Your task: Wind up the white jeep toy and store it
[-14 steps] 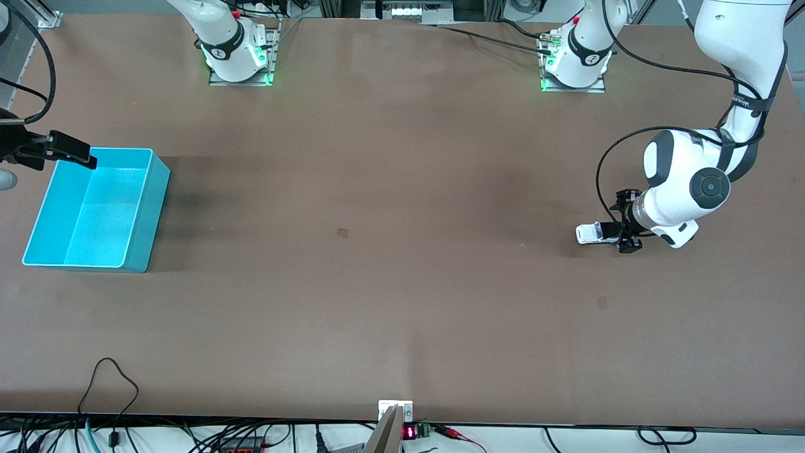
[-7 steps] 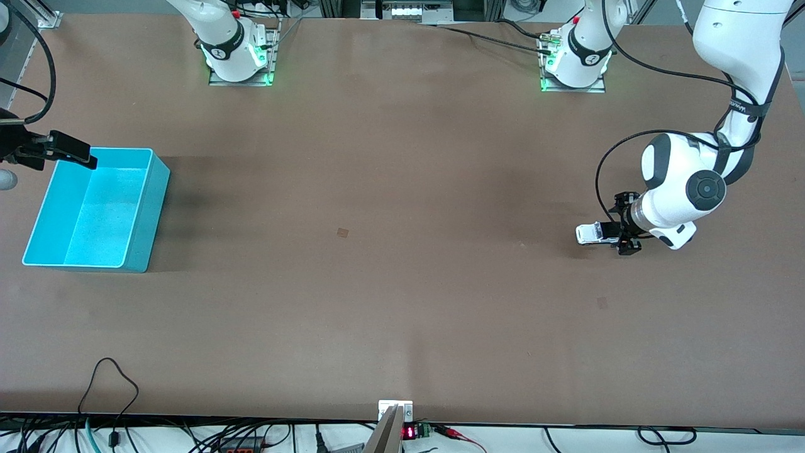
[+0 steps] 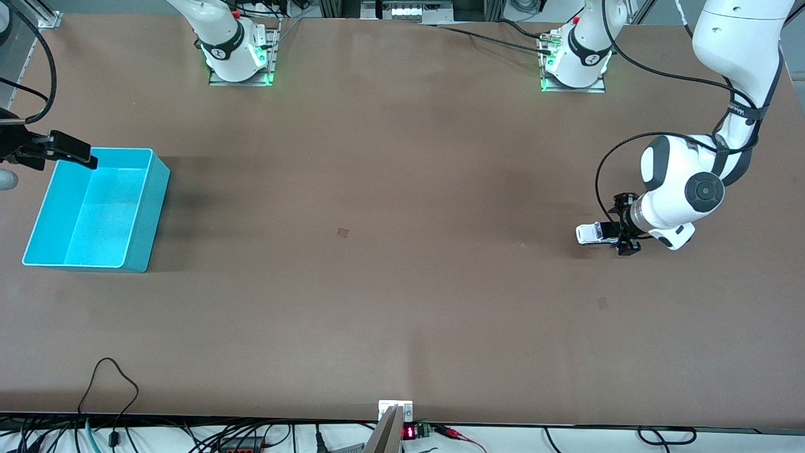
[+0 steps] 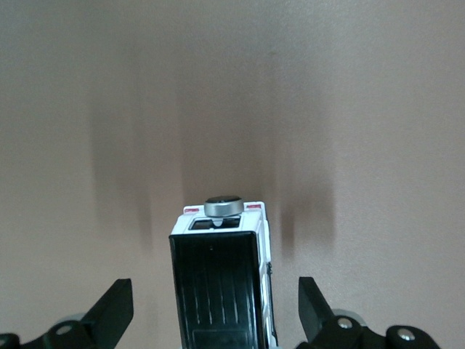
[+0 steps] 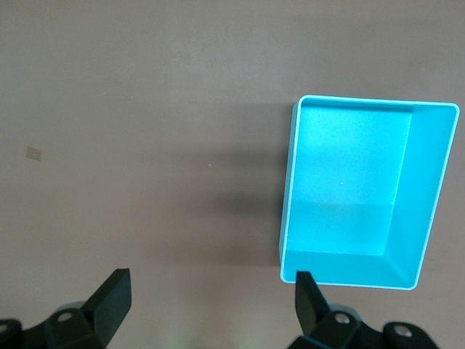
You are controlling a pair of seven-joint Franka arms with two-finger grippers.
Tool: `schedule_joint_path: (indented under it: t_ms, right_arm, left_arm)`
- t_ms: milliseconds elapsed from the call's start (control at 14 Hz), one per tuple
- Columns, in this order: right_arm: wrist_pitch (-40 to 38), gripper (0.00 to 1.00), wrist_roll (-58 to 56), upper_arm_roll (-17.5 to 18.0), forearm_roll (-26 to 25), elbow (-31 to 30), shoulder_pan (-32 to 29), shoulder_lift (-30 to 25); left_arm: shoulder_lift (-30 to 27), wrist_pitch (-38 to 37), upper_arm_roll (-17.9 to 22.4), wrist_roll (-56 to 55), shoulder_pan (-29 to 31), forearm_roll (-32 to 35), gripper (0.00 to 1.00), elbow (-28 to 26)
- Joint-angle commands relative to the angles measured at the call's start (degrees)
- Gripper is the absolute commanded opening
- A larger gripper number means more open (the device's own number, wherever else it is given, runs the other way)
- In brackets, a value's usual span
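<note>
The white jeep toy (image 3: 590,233) stands on the table near the left arm's end. In the left wrist view it (image 4: 221,291) shows a black roof and a silver knob at its end. My left gripper (image 3: 619,236) is low at the table, open, with one finger on each side of the jeep and a gap on both sides (image 4: 214,320). The cyan bin (image 3: 100,207) stands at the right arm's end and holds nothing. My right gripper (image 3: 85,159) waits open and empty above the bin's corner; its wrist view (image 5: 211,305) looks down on the bin (image 5: 349,167).
A small dark patch (image 3: 343,232) marks the table's middle. Cables (image 3: 113,377) lie along the table edge nearest the front camera. The arm bases (image 3: 239,56) stand at the edge farthest from it.
The left arm has shifted slightly, drawing its gripper a little along the jeep. The jeep, the bin and the right arm have not moved.
</note>
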Motion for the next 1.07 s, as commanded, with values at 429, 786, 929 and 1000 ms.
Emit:
schedule_joint_path:
  t_ms: [429,786,929,1000]
  right_arm:
    - [-0.7,1.0,-0.4,0.1,-0.6,0.0,0.1,-0.3]
    - [-0.7,1.0,-0.4,0.1,-0.6,0.0,0.0,-0.3]
    - [-0.7,1.0,-0.4,0.1,-0.6,0.0,0.0,-0.3]
    - [-0.7,1.0,-0.4,0.1,-0.6,0.0,0.0,-0.3]
  left_arm:
    - [0.0,1.0,-0.2,-4.2,0.2,1.6,0.99,-1.5]
    - [0.2,2.1,-0.3,-4.3,0.3,1.7,0.96,-1.5]
    - [0.4,2.8,-0.3,-4.3,0.3,1.7,0.95,-1.6]
    - [0.6,2.8,-0.3,-4.3,0.3,1.7,0.94,-1.5]
